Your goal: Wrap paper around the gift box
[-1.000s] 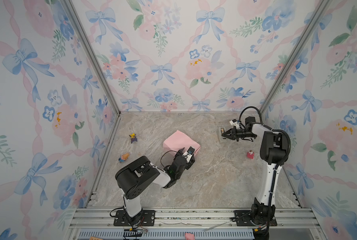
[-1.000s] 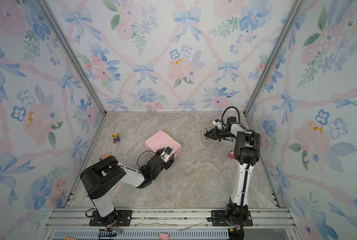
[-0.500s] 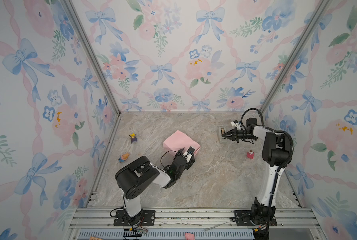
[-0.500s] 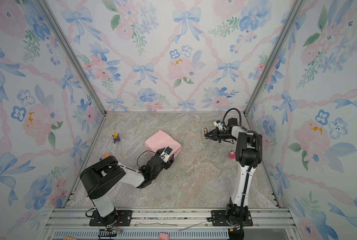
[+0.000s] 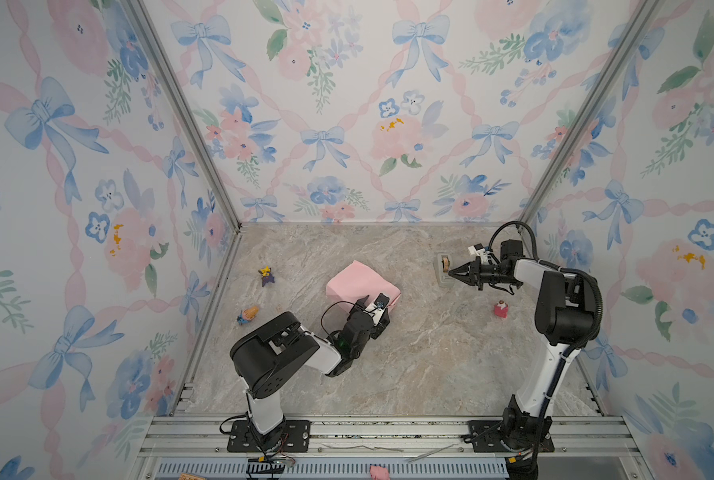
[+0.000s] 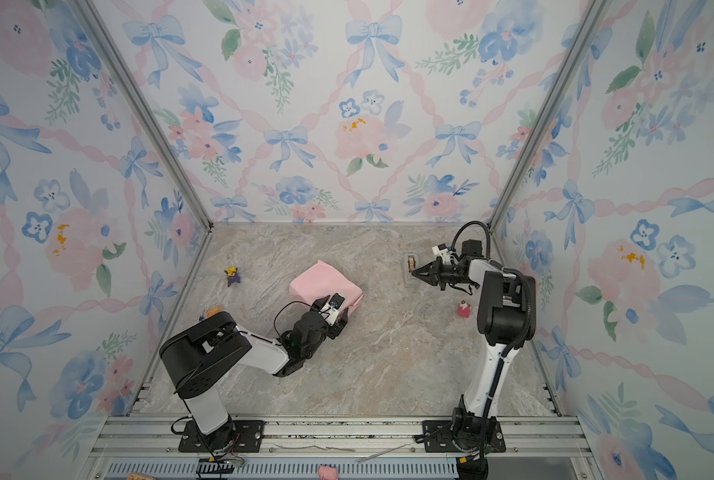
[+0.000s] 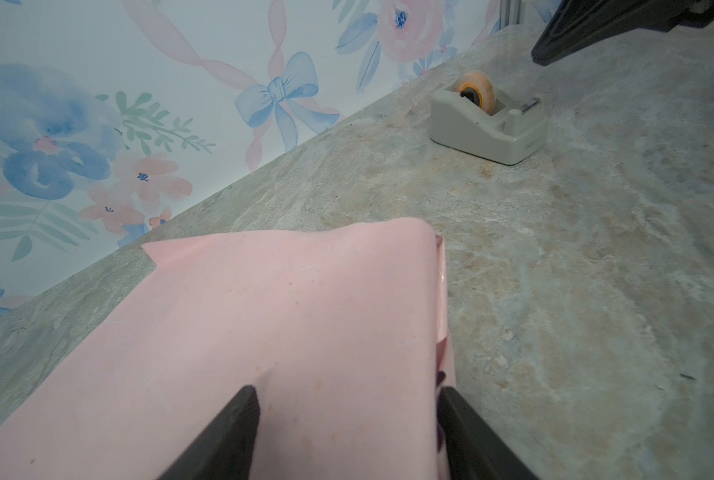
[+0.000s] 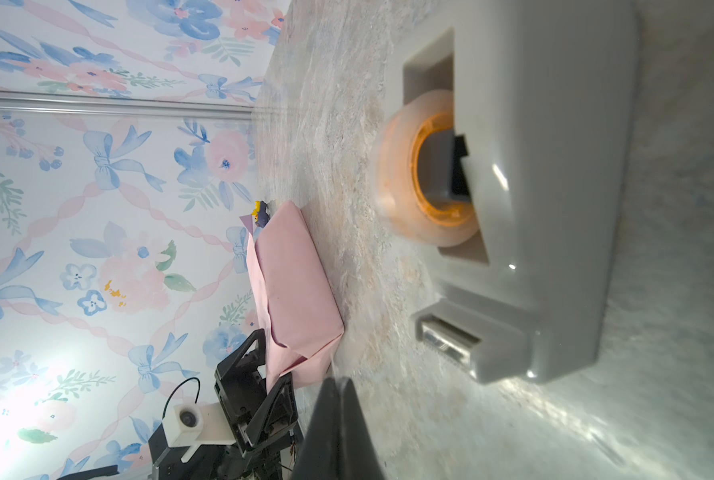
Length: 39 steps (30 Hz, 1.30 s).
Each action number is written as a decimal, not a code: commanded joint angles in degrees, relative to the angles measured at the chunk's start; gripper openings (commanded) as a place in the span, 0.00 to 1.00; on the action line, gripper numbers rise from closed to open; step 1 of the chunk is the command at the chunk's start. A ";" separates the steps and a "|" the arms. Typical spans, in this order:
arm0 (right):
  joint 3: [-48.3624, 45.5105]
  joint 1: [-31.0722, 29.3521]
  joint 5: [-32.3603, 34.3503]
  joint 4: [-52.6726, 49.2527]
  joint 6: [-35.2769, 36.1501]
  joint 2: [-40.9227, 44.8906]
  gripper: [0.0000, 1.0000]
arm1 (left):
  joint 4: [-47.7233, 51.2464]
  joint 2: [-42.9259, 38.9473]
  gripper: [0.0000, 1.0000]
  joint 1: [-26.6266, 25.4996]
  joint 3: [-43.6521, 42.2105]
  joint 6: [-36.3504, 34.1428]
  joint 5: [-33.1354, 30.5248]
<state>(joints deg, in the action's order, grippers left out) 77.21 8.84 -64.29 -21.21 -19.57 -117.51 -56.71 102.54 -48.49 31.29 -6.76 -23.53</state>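
Observation:
The paper point(image 5: 359, 282) point(image 6: 322, 282), pale pink side out, is folded into a parcel at mid table. The gift box is hidden beneath it. My left gripper point(image 5: 370, 305) point(image 6: 330, 305) straddles the parcel's near right corner with its jaws wide. In the left wrist view the left gripper point(image 7: 347, 399) has one finger lying on the paper's point(image 7: 264, 324) top face and the other against its side edge. My right gripper point(image 5: 451, 273) point(image 8: 338, 384) is shut and empty. Its tip sits just beside the grey tape dispenser point(image 5: 444, 270) point(image 8: 534, 187).
Three small toys lie on the marble table: a purple-and-yellow figure point(image 5: 266, 276), an orange-and-blue one point(image 5: 247, 314) near the left wall, and a red one point(image 5: 501, 309) under the right arm. Floral walls close three sides. A metal rail point(image 5: 368, 432) runs along the front.
The right arm has shifted slightly to the right, drawing its shut gripper a little back from the dispenser. The left arm and the parcel have not moved.

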 commanded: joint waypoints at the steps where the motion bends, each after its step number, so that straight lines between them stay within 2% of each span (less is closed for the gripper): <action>1: -4.49 0.55 -1.61 2.46 -2.25 3.84 0.00 | 17.28 4.36 0.70 1.22 -3.50 4.83 1.73; 7: -12.26 0.48 0.91 4.92 -2.95 7.47 0.00 | 17.31 4.17 0.70 1.21 -3.52 4.63 1.81; 12: -16.03 0.36 2.64 7.66 -4.11 6.22 0.00 | 17.30 4.16 0.70 1.20 -3.65 4.65 2.08; 19: -17.10 0.03 3.90 16.90 -11.77 1.89 0.00 | 17.32 4.03 0.69 1.12 -3.69 4.77 2.08; 26: -15.86 1.05 7.19 14.48 -13.03 0.08 0.00 | 17.35 4.07 0.69 1.19 -3.86 4.81 1.89; 39: -14.42 3.29 10.45 4.56 -8.00 0.35 0.00 | 17.33 4.25 0.69 0.98 -3.97 5.26 1.82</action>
<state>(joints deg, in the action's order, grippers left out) 62.33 11.22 -56.42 -10.66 -29.54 -116.31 -56.71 102.48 -48.38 31.24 -6.72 -23.33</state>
